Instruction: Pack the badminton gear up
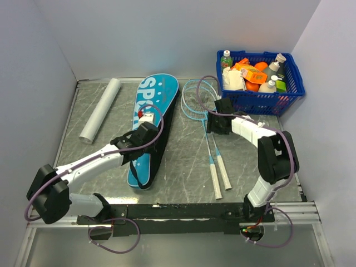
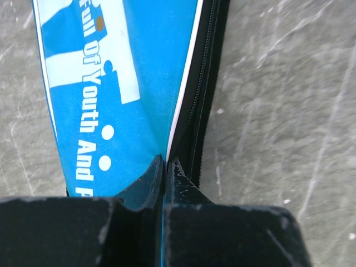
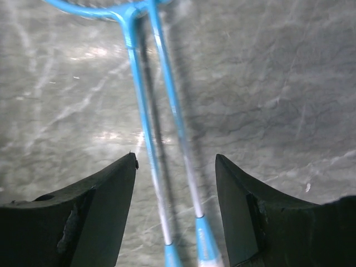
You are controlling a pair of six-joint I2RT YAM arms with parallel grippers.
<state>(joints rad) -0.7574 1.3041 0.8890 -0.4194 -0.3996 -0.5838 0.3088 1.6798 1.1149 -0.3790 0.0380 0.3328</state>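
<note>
The long teal bag (image 1: 158, 94) lettered SPORT lies left of centre, and its zip edge shows in the left wrist view (image 2: 139, 83). My left gripper (image 1: 150, 127) is shut on the bag's right edge by the black zip, with a thin teal flap pinched between the fingers (image 2: 166, 162). Two light-blue rackets (image 1: 198, 99) lie side by side to the right, white handles (image 1: 221, 179) toward me. My right gripper (image 1: 213, 127) is open just above their shafts (image 3: 146, 128), a finger on each side (image 3: 176, 159), not touching them. No shuttlecock is in view.
A blue basket (image 1: 289, 89) of groceries stands at the back right, close behind the right wrist. A white rolled tube (image 1: 100, 109) lies at the back left. The table's near edge carries the arm rail (image 1: 183, 210).
</note>
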